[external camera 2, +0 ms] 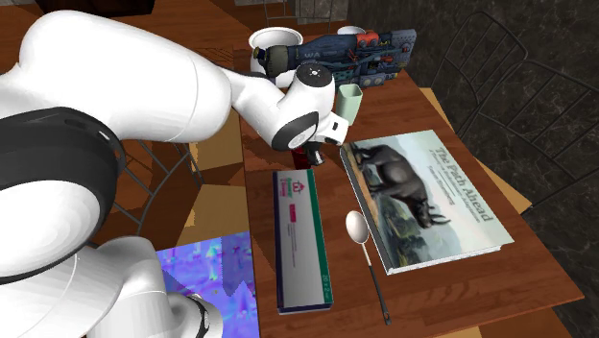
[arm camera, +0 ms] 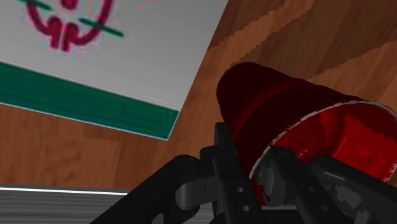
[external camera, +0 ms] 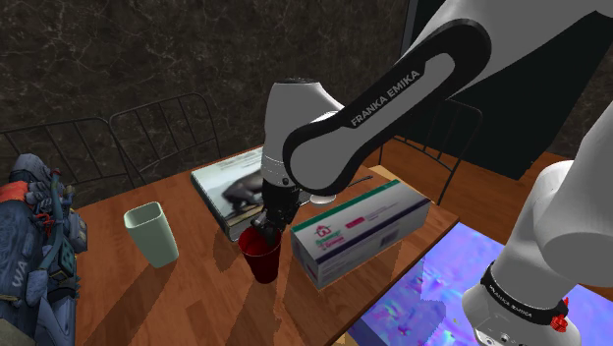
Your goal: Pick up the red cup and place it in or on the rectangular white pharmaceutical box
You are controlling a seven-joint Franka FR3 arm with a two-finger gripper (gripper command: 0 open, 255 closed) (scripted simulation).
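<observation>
One red cup (external camera: 263, 261) is just beside the short end of the white box (external camera: 360, 236), on the side toward the shoulder view's left, over the wooden worktop (external camera: 196, 295). I cannot tell whether its base rests on the wood or hangs just above it. The cup is upright, and is neither in nor on the box. The end effector (external camera: 274, 228) reaches down onto the cup's rim and is clenched on the cup. In the wrist view one black finger (arm camera: 226, 159) presses the outside of the wall, the other sits inside the mouth, and the rim is pinched between them. The box lies flat with its printed face up. A book (external camera 2: 427, 197) lies flat alongside the box's long side, and a spoon (external camera 2: 356, 227) lies between book and box. A pale green cup (external camera: 152, 234) stands well apart from the box, beyond the red cup. A backpack (external camera: 34, 246) is farther from the box still.
</observation>
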